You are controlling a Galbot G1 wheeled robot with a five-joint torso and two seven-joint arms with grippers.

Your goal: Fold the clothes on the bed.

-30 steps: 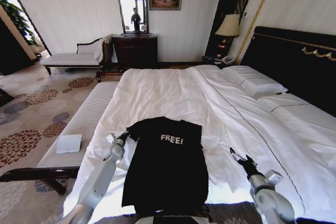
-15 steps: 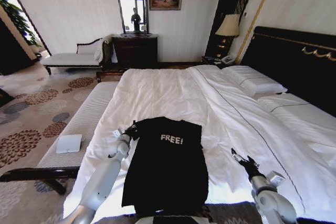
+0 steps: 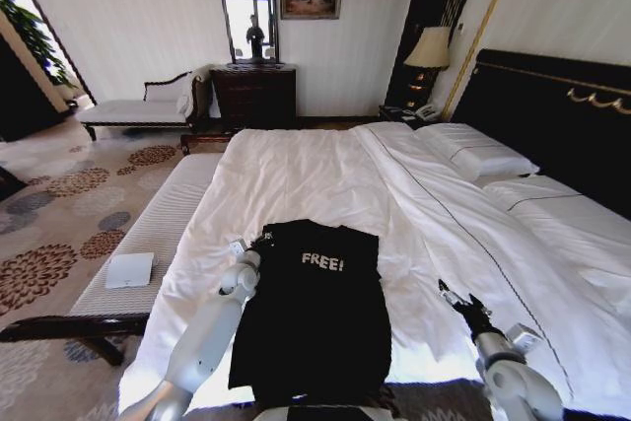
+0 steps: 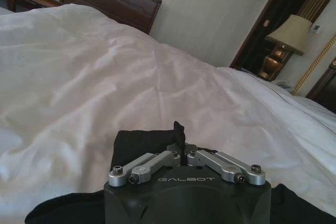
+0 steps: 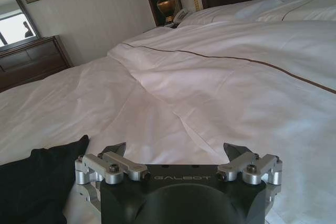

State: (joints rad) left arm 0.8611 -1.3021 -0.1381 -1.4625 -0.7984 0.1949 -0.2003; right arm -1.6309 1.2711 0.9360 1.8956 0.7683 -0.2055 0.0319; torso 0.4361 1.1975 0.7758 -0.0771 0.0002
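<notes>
The bed (image 3: 315, 175) takes up most of what I see, white duvet, pillows toward the black headboard (image 3: 552, 115) on my right. The T-shirt (image 3: 314, 313) lies flat on the near part of the bed, straight in front of me. Its long axis runs away from me: hem at the near edge, collar and "FREE!" lettering at the far end. The left sleeve looks already folded in over the body, though I can't be sure from here.

My left gripper (image 3: 264, 237) is at the shirt's far-left corner, by the shoulder. In the left wrist view the left gripper (image 4: 181, 141) has its jaws pinched together on a small peak of black fabric lifted off the duvet, so I am holding the shirt there.

My right gripper (image 3: 446, 290) hangs over bare white duvet, to the right of the shirt and apart from it, roughly level with the shirt's middle. In the right wrist view the right gripper (image 5: 178, 153) has its jaws spread wide, nothing between them, with the shirt's black edge off to one side.

Key relation: the shirt lies to the left of my right gripper, and its right edge is the nearer side for that arm. The left arm already has its corner. My guess is the fold turns on carrying fabric across the long axis.
</notes>
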